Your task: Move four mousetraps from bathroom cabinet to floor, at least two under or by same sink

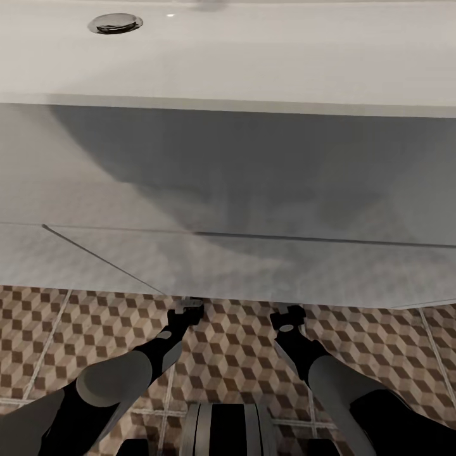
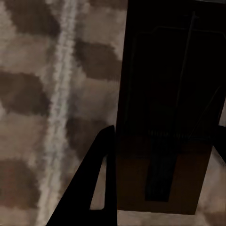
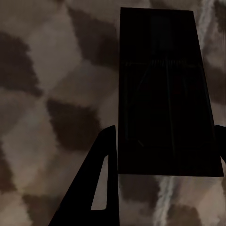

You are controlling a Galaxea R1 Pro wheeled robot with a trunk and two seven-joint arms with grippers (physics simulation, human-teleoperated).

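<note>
Each wrist view has a flat dark-brown mousetrap held between the fingers, close above the cube-patterned bathroom floor (image 1: pixel 240 354). My left gripper (image 2: pixel 167 134) is shut on one mousetrap (image 2: pixel 165 94), beside a pale grout line. My right gripper (image 3: pixel 167 129) is shut on another mousetrap (image 3: pixel 165 94). From the head view, the left gripper (image 1: pixel 189 308) and the right gripper (image 1: pixel 288 315) both reach low toward the foot of the white sink (image 1: pixel 266 57), just at its front's lower edge. The cabinet is in view.
The sink's white cabinet front (image 1: pixel 190 183) rises directly ahead, with a chrome drain (image 1: pixel 115 24) in the basin above. Patterned tiles stretch left and right along its base. My own base (image 1: pixel 221 430) sits at the bottom centre.
</note>
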